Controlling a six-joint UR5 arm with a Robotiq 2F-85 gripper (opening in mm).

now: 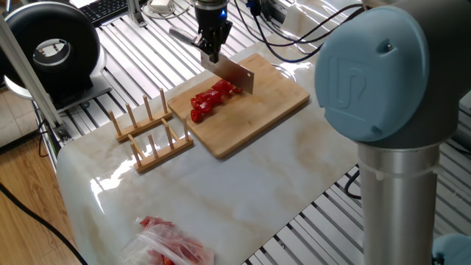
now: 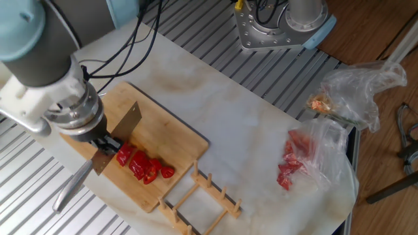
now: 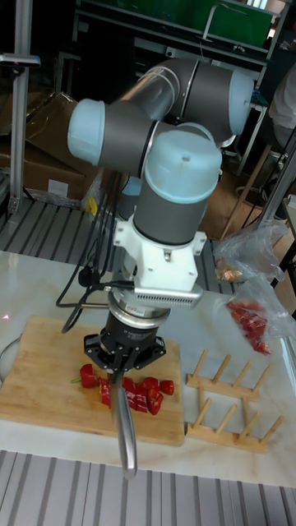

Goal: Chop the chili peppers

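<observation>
The chili peppers (image 1: 209, 101) lie as several glossy red chunks in a short row on the bamboo cutting board (image 1: 268, 103). The chunks also show in the other fixed view as chili peppers (image 2: 145, 164) and in the tall view as chili peppers (image 3: 131, 393). My gripper (image 1: 212, 55) is shut on a knife, whose steel blade (image 1: 234, 73) hangs tilted just above the far end of the row. In the other fixed view the gripper (image 2: 108, 147) sits at the board's left edge, with the knife handle (image 2: 70, 189) sticking out past it. The tall view puts the gripper (image 3: 123, 374) right over the chunks.
A wooden dish rack (image 1: 147, 132) stands just left of the board. A clear plastic bag showing red (image 1: 173, 246) lies near the table's front edge, and a second crumpled bag (image 2: 356, 91) sits next to it. A black round device (image 1: 51, 48) stands off the table's back left.
</observation>
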